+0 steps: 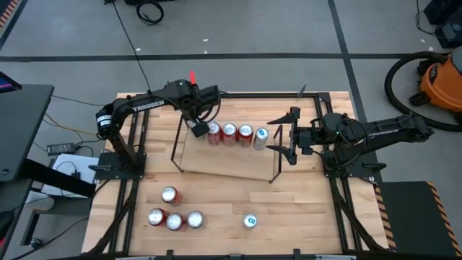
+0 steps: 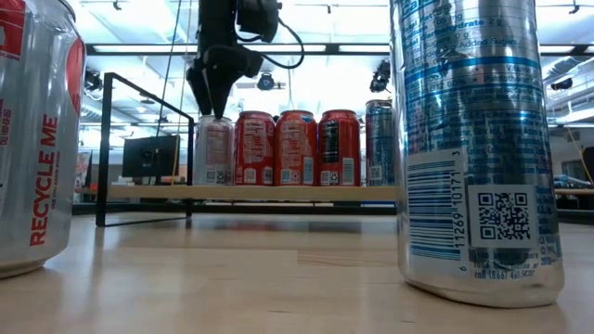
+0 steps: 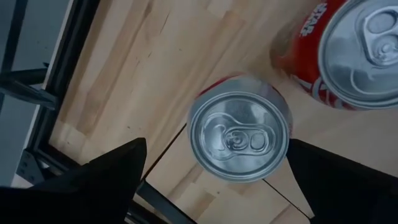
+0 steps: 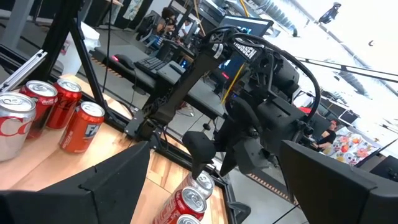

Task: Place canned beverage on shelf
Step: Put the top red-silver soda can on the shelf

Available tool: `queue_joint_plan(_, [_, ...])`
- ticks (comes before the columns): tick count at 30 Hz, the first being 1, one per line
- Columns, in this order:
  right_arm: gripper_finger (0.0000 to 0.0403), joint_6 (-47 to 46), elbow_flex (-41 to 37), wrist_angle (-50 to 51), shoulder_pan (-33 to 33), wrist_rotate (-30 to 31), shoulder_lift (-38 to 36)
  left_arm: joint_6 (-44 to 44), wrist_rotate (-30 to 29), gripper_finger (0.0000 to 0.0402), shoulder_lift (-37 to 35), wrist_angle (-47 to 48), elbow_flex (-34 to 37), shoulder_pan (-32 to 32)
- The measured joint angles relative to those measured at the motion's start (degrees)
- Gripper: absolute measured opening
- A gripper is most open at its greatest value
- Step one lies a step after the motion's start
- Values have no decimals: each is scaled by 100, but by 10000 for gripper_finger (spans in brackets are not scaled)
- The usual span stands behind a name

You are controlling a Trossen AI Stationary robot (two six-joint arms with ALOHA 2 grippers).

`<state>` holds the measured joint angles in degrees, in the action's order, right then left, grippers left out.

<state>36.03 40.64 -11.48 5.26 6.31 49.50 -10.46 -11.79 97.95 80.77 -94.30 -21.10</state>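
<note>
The shelf (image 1: 224,165) is a light-wood board with black wire frames at its short ends. Several cans stand upright in a row along its far edge (image 2: 295,148). My left gripper (image 1: 196,130) hangs open just above the leftmost, silver-topped can (image 3: 239,134), which stands on its base on the board (image 2: 214,150). Its fingers (image 3: 112,174) stand well apart on either side of the can without touching it. My right gripper (image 1: 289,136) is open and empty beside the shelf's right wire frame (image 1: 276,155).
Several loose cans stand on the table near its front edge: a group at front left (image 1: 175,217) and a single blue one (image 1: 250,220). Two of them loom close in the low view (image 2: 32,139) (image 2: 473,148). Black rails (image 1: 133,180) run along the table's sides.
</note>
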Motion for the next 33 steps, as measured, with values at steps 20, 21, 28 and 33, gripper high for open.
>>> queue_joint_plan(20, [368,4,0,2,0,1,0,274,231,369,0,-156,2,-28])
queue_joint_plan(21, [368,7,0,2,-1,2,0,323,227,367,0,-157,2,-28])
queue_joint_plan(28, [368,7,0,2,-2,0,0,534,232,364,35,-209,9,11])
queue_joint_plan(33, [368,9,0,2,-1,2,0,530,408,364,35,-238,9,-31])
